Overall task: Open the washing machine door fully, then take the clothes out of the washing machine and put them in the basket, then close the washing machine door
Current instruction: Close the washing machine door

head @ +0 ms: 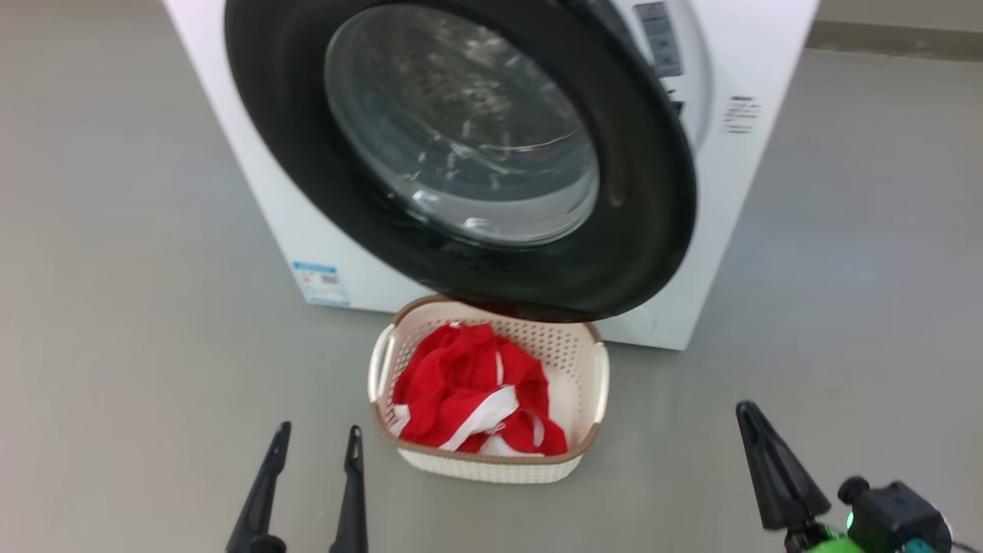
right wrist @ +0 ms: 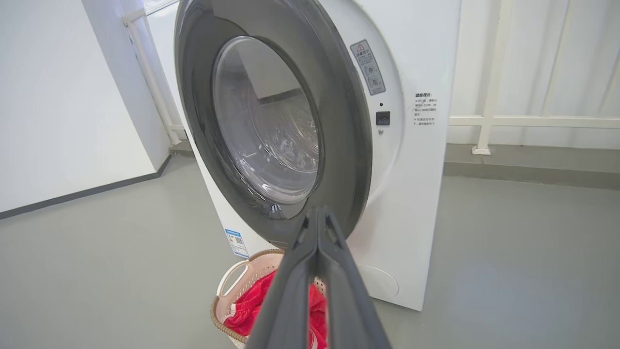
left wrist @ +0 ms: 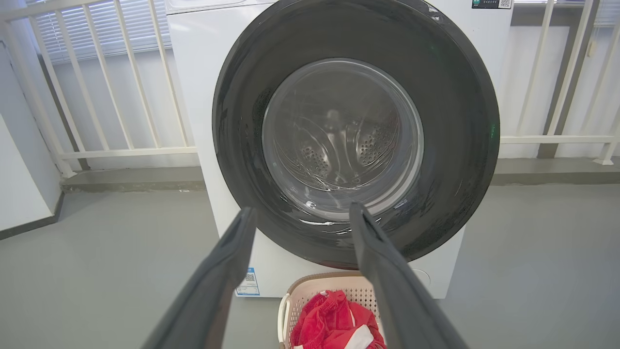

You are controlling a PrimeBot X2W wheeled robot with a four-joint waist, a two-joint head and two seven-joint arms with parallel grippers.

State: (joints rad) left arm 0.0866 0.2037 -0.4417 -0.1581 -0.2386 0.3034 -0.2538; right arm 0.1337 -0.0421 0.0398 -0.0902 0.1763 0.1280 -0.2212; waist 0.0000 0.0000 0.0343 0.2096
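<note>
The white washing machine (head: pixel 265 200) stands ahead. Its door (head: pixel 649 200), a black rim around a glass bowl, hangs slightly ajar, the latch side a little off the front panel (right wrist: pixel 387 72). Right below the door sits the cream basket (head: pixel 600 378) with the red and white clothes (head: pixel 461 380) heaped in it. My left gripper (head: pixel 316 436) is open and holds nothing, low on the floor side, left of the basket. In the left wrist view the left gripper (left wrist: pixel 300 209) points at the door glass. My right gripper (head: pixel 746 411) is shut and holds nothing, right of the basket, its fingers (right wrist: pixel 317 228) pressed together.
Grey floor (head: pixel 115 346) spreads on both sides of the machine. A white railing (left wrist: pixel 121 97) and a low step run behind it. A white wall (right wrist: pixel 63 106) stands off to the machine's left. A blue label sticker (head: pixel 319 283) marks the machine's lower front.
</note>
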